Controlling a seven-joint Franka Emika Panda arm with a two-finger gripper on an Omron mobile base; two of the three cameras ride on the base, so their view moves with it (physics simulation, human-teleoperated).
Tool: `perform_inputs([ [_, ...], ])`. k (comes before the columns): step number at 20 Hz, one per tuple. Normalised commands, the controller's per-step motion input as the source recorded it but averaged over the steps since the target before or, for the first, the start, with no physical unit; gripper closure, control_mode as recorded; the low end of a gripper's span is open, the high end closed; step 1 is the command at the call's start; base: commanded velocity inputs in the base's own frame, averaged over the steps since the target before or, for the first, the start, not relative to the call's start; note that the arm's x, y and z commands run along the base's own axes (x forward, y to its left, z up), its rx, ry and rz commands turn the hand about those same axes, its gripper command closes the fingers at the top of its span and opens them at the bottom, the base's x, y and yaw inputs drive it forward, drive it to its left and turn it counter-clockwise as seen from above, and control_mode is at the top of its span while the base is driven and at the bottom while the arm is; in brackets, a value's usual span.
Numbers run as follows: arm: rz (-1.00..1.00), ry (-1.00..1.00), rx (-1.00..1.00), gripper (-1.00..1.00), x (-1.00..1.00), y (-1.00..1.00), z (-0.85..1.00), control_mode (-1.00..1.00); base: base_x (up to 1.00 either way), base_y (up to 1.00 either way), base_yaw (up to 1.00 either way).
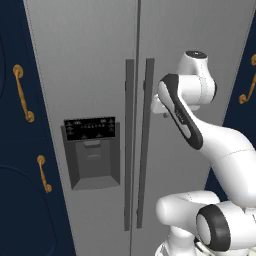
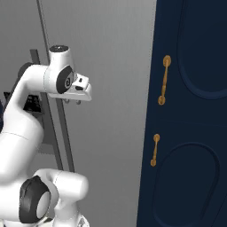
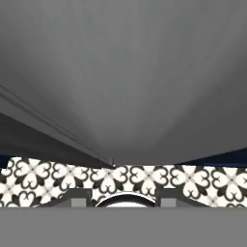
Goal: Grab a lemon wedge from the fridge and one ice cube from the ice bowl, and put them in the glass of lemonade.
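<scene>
The grey steel fridge point(image 1: 90, 60) fills the scene with both doors shut, its two dark bar handles point(image 1: 145, 145) side by side at the centre seam. My gripper point(image 2: 72, 102) hangs fingers-down just in front of the right door, close beside the right handle point(image 2: 62, 133) at its upper part. In the hand view the two fingertips point(image 3: 79, 198) stand apart with nothing between them, looking down the grey door point(image 3: 125, 72) to the floor. In the left base view the gripper point(image 1: 159, 112) is mostly behind my forearm. The lemon wedge, ice bowl and glass of lemonade are out of view.
A black dispenser panel point(image 1: 92, 152) sits in the left door. Navy cabinets with brass handles flank the fridge on the left point(image 1: 20, 200) and on the right point(image 2: 190, 133). Patterned black-and-white floor tiles point(image 3: 48, 178) lie below the door.
</scene>
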Motion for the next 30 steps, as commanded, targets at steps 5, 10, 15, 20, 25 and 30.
perform_inputs([
  [5, 0.00, 0.03, 0.00, -1.00, -0.44, 0.00, -0.17, -1.00, 0.00, 0.00, 0.00],
  [10, 0.00, 0.04, 0.00, -1.00, -0.59, 0.00, -0.39, -1.00, 0.00, 0.00, 0.00],
  [15, -0.01, 0.01, 0.00, -1.00, -0.20, 0.00, -0.09, -1.00, 0.00, 0.00, 0.00],
  [20, 0.29, 0.02, 0.00, -1.00, -0.60, 0.25, -0.41, -1.00, 0.00, 0.00, 0.00],
  [25, 0.22, -0.02, 0.00, -1.00, -0.40, 0.06, -0.19, -1.00, 0.00, 0.00, 0.00],
  [30, -0.05, -0.08, 0.00, -1.00, 0.26, -0.08, 0.00, -1.00, 0.00, 0.00, 0.00],
])
